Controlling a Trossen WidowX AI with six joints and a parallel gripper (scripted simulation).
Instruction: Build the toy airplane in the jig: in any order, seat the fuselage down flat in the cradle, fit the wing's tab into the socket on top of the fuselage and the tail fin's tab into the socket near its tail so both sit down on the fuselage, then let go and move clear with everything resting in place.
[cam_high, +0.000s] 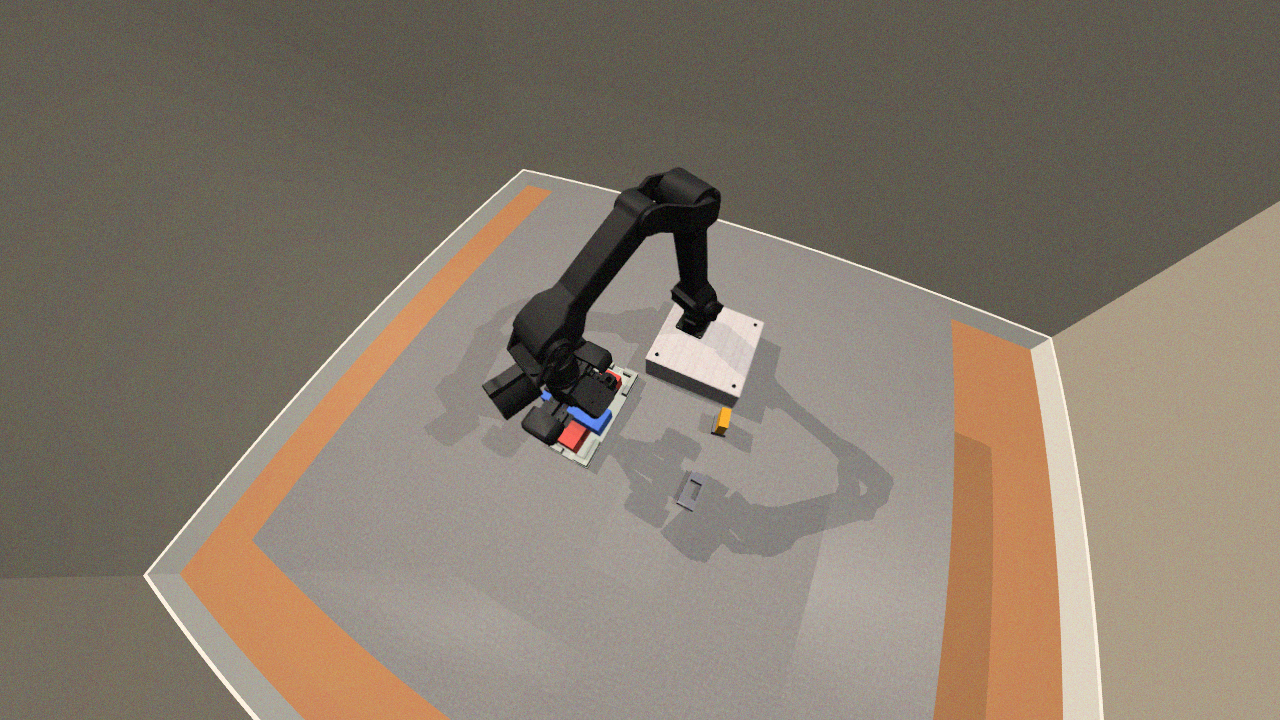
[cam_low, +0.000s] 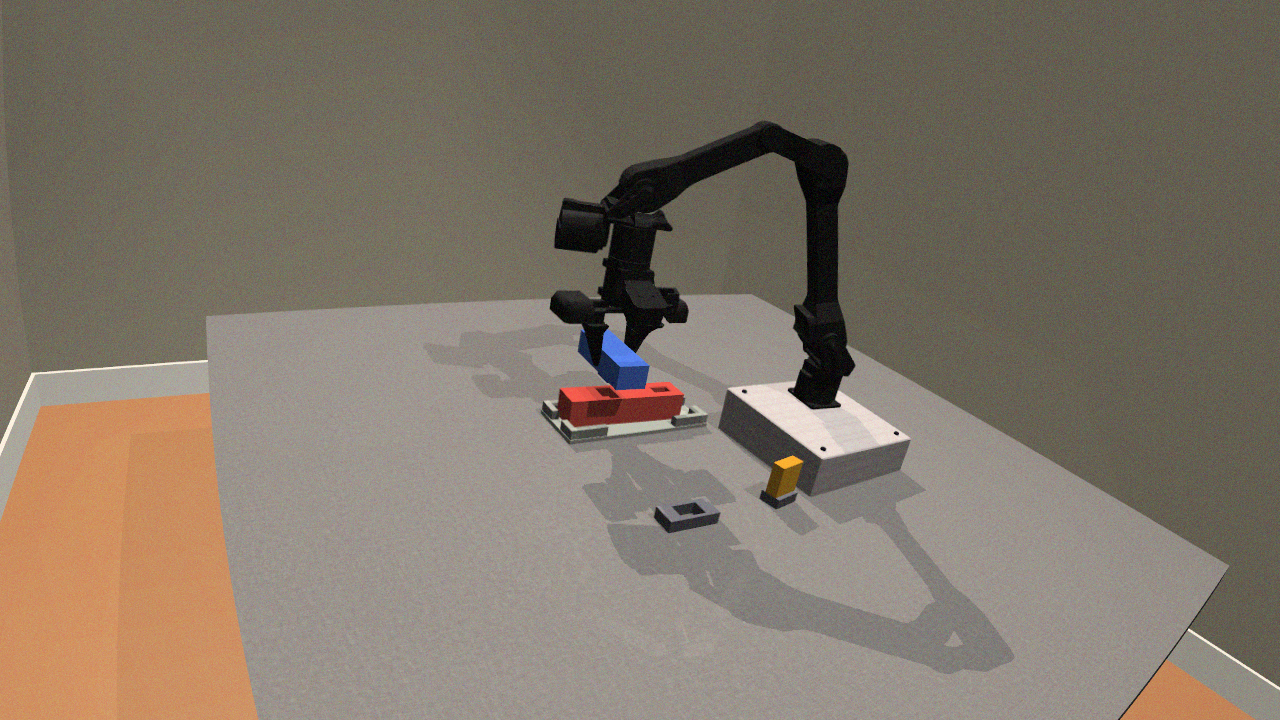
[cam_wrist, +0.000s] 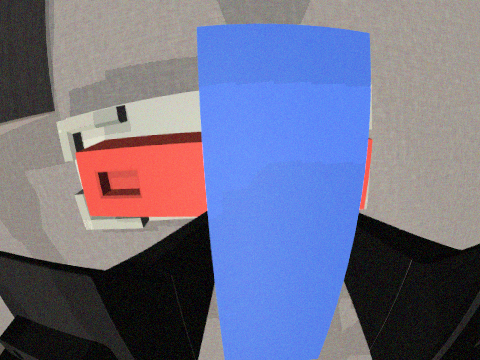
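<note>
The red fuselage (cam_high: 572, 437) (cam_low: 586, 410) (cam_wrist: 170, 175) lies flat in the pale jig cradle (cam_high: 586, 458) (cam_low: 583, 432) (cam_wrist: 162, 111). My gripper (cam_low: 614, 354) (cam_wrist: 275, 218) is shut on the blue wing (cam_high: 592, 419) (cam_low: 630, 374) (cam_wrist: 285, 125), which lies crosswise over the fuselage. The wing appears to hang a little above the fuselage top; its tab is hidden. The smaller socket (cam_low: 660, 388) (cam_wrist: 121, 183) near the tail end is empty. The orange tail fin (cam_high: 724, 418) (cam_low: 785, 477) stands upright in a small dark holder (cam_low: 777, 498).
A grey rectangular holder (cam_high: 686, 505) (cam_low: 687, 520) with nothing in it lies in front of the jig. The arm's white base block (cam_high: 711, 362) (cam_low: 765, 419) stands beside the jig, with the fin close to its near corner. The arm's shadow crosses the table.
</note>
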